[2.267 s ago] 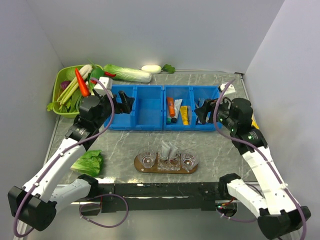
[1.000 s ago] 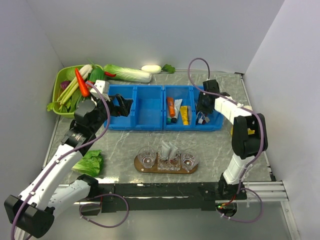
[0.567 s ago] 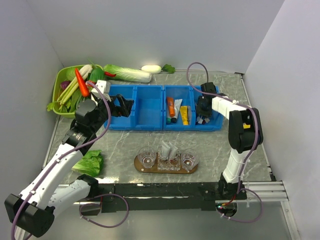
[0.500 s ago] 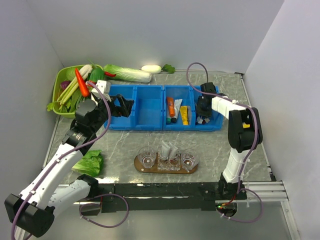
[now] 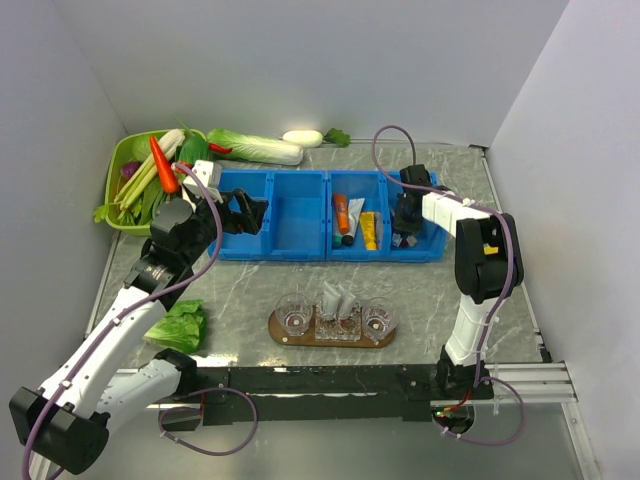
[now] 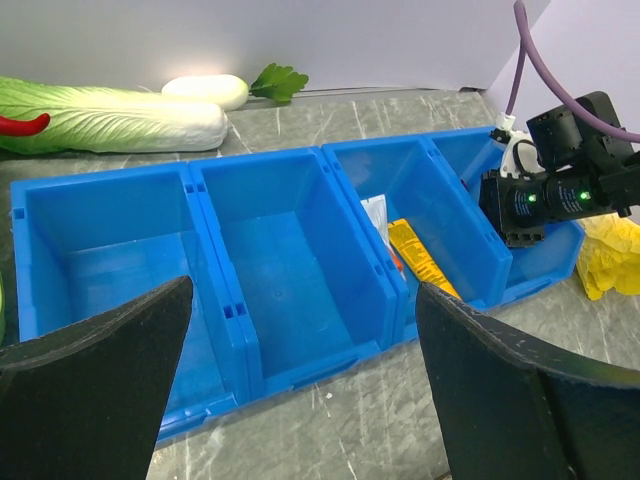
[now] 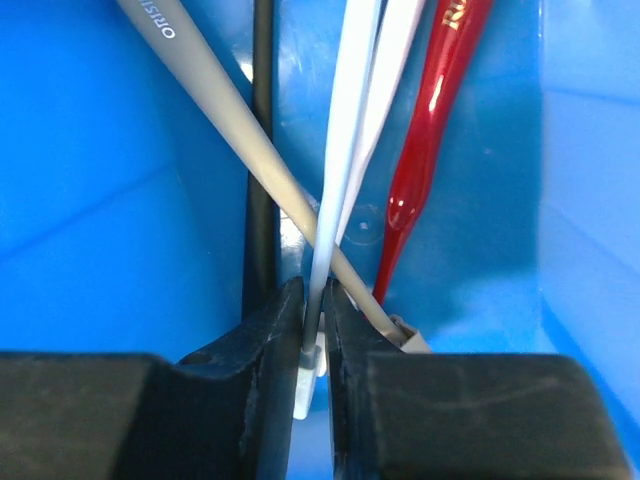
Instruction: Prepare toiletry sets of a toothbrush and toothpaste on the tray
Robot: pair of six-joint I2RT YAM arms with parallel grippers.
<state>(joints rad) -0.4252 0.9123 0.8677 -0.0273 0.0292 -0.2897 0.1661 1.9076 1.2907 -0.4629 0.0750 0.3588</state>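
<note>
pale toothbrush [image 7: 345, 150] sits pinched in the right gripper [image 7: 312, 292], lower centre; left gripper [image 6: 302, 290] gapes wide above blue bins [image 6: 203, 195].

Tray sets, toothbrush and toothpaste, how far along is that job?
Done: toothpaste tubes stand on the tray. In hand: the right gripper pinches a pale toothbrush in the end blue bin. To do: no toothbrush shows on the tray yet, so it likely gets carried over.
</note>
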